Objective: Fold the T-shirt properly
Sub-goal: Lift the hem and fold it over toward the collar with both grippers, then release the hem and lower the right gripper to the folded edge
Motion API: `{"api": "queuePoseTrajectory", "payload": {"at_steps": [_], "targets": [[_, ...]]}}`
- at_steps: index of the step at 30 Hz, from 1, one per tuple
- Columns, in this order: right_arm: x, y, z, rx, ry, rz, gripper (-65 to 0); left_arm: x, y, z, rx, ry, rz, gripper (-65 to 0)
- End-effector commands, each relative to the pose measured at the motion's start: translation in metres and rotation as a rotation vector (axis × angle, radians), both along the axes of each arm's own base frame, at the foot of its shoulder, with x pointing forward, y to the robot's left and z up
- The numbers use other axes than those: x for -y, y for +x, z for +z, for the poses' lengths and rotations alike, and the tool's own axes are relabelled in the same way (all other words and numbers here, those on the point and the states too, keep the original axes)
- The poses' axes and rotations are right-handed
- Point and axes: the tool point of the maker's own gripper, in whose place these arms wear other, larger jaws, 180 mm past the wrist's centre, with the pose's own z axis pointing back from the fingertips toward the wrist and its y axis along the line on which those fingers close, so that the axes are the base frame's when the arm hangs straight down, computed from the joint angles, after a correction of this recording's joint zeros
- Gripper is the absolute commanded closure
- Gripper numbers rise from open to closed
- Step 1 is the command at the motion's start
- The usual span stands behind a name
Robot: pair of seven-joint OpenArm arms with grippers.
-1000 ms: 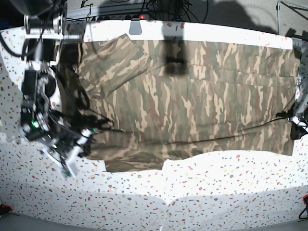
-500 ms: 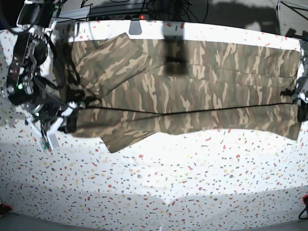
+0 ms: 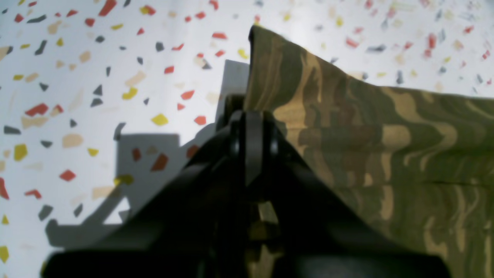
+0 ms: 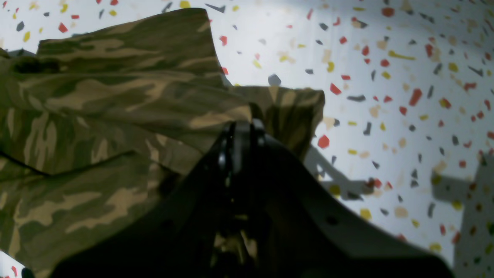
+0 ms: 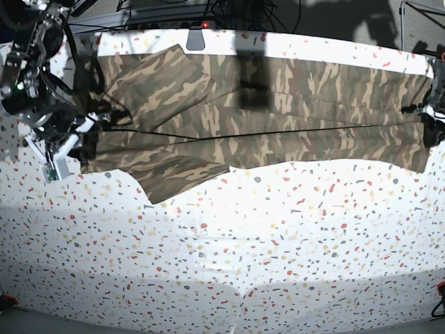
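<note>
Camouflage T-shirt (image 5: 278, 104), no writing legible, pinched by both grippers.

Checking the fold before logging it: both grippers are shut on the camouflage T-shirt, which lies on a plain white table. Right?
Not quite. Both wrist views show the table is white with colored speckles, not plain. The left gripper and right gripper do pinch the camouflage T-shirt.

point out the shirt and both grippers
T-shirt (image 5: 278, 104), base view, flat middle of the cloth.
left gripper (image 3: 247, 112), left wrist view, tips pinching the shirt edge.
right gripper (image 4: 241, 129), right wrist view, tips pinching cloth.
</note>
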Motion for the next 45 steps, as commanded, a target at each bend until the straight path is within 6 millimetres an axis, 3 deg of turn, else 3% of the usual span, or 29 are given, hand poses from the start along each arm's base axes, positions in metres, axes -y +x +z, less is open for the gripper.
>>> {"api": "queuePoseTrajectory", "payload": {"at_steps": [1,15,24,28,31,33,37,45], "targets": [[0.006,0.003,0.014,0.045,-0.026,-0.001,0.0,-0.008,0.009,0.017,0.047,0.029,0.004,0.0],[-0.002,-0.033,-0.003,-0.023,0.001,0.02,0.0,-0.005,-0.002,0.006,0.014,0.044,-0.011,0.0],[-0.003,-0.039,-0.007,-0.03,0.006,0.021,0.0,-0.007,-0.005,0.001,-0.016,0.105,-0.035,0.0],[-0.003,-0.038,-0.006,-0.024,0.007,0.022,0.0,-0.007,-0.005,0.001,-0.017,0.109,-0.035,-27.3],[-0.005,-0.037,-0.004,-0.016,0.021,0.025,0.0,-0.008,-0.005,0.001,-0.016,0.109,-0.035,-34.4],[-0.011,-0.034,0.0,0.003,0.061,0.035,-3.4,-0.007,-0.004,0.002,-0.012,0.109,-0.036,-34.4],[-0.025,-0.016,0.02,0.07,0.155,0.062,-24.3,-0.003,0.0,0.009,0.009,0.113,-0.05,-34.4],[-0.026,0.026,0.03,0.083,0.211,0.066,-25.5,0.02,0.018,0.043,0.1,0.137,-0.116,-34.4]]}}
